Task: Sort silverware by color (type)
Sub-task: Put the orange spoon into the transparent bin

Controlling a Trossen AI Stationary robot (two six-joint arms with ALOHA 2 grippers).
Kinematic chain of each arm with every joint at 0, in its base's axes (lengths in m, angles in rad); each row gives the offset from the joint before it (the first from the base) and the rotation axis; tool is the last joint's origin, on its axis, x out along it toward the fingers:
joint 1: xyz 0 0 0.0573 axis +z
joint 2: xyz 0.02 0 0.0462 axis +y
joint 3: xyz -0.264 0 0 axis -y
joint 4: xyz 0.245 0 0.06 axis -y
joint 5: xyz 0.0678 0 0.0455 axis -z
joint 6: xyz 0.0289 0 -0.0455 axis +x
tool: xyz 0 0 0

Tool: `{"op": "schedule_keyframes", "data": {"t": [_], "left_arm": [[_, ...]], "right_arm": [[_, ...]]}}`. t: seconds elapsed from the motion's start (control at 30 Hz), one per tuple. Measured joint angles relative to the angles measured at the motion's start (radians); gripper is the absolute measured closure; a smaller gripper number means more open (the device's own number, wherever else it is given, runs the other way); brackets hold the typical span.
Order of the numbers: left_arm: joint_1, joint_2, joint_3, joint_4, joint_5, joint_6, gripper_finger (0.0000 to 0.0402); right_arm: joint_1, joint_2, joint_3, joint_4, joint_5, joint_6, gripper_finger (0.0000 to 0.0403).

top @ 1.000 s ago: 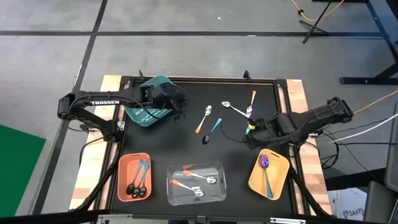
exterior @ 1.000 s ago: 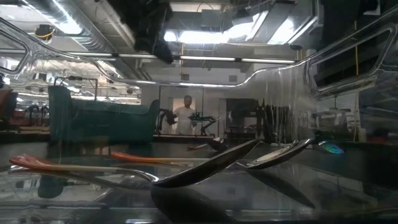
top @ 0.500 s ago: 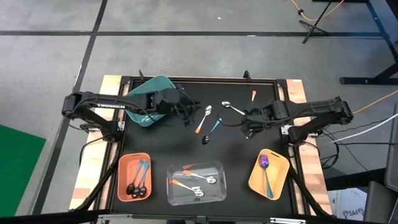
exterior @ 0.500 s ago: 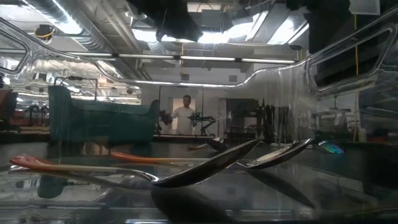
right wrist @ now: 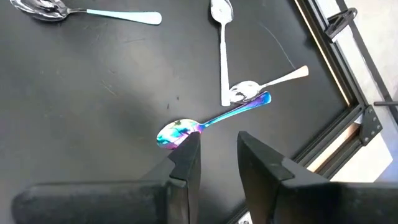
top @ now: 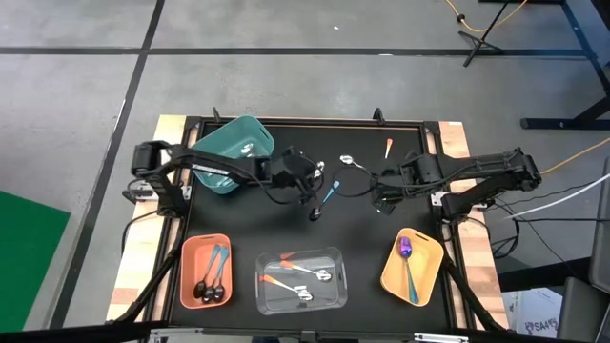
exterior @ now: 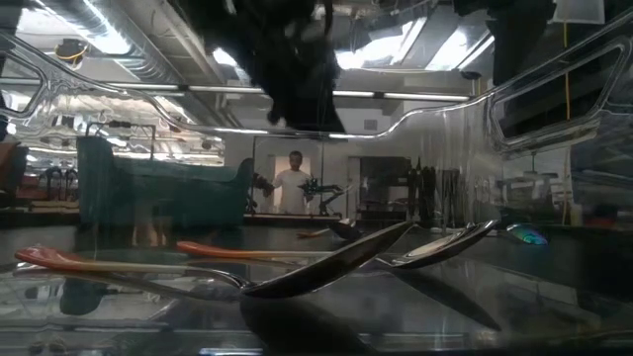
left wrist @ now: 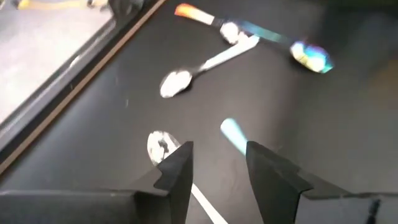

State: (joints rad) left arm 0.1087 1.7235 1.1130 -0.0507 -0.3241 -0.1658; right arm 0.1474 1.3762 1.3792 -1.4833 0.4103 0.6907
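Loose silverware lies on the black mat (top: 362,238). A spoon with a teal handle and black bowl (top: 325,198) lies mid-table. My left gripper (top: 313,181) hovers open over it and over a silver-bowled spoon (left wrist: 159,145); the teal handle's end (left wrist: 232,134) shows between its fingers. My right gripper (top: 379,198) hangs open above an iridescent spoon (right wrist: 211,121), flat on the mat. An all-silver spoon and an orange-handled one lie beyond it. The orange handle (top: 388,146) shows at the far side.
A teal bin (top: 229,152) stands at the far left. Along the near edge stand a salmon bin (top: 191,250) with teal-handled spoons, a clear bin (top: 335,259) with orange-handled ones and a yellow bin (top: 427,250) with one purple spoon. A person (exterior: 294,183) stands far off.
My left gripper has swung from the teal bin toward the table's middle and sunk down over the loose spoons. My right gripper has shifted a little toward the far edge and rolled about its own axis. No spoon has moved.
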Motion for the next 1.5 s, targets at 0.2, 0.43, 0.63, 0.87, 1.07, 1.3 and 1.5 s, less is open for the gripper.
{"op": "schedule_keyframes", "data": {"t": [0.2, 0.43, 0.63, 0.87, 1.07, 1.3, 1.5], "left_arm": [[0.012, 0.100, 0.000, 0.015, -0.008, -0.081, 0.0260], [0.025, 0.173, 0.000, 0.050, -0.009, -0.096, 0.0263], [0.024, 0.217, 0.000, 0.077, -0.019, -0.096, 0.0266], [0.025, 0.274, 0.000, 0.092, -0.033, -0.097, 0.0266], [0.029, 0.299, 0.000, 0.097, -0.040, -0.098, 0.0266], [0.045, 0.299, 0.000, 0.095, -0.009, -0.098, 0.0267], [0.069, 0.297, 0.000, 0.083, 0.048, -0.141, 0.0267]], "right_arm": [[0.001, 0.000, 0.000, 0.043, 0.000, -0.010, 0.0311], [0.001, 0.000, 0.000, 0.103, 0.000, -0.050, 0.0311], [0.001, 0.000, 0.000, 0.107, 0.001, -0.053, 0.0311], [0.001, 0.000, 0.000, 0.107, 0.001, -0.053, 0.0311], [0.001, 0.000, 0.000, 0.107, 0.001, -0.053, 0.0311], [0.001, 0.000, 0.000, 0.106, 0.001, -0.053, 0.0311], [0.001, 0.000, 0.000, 0.106, 0.001, -0.053, 0.0311]]}}
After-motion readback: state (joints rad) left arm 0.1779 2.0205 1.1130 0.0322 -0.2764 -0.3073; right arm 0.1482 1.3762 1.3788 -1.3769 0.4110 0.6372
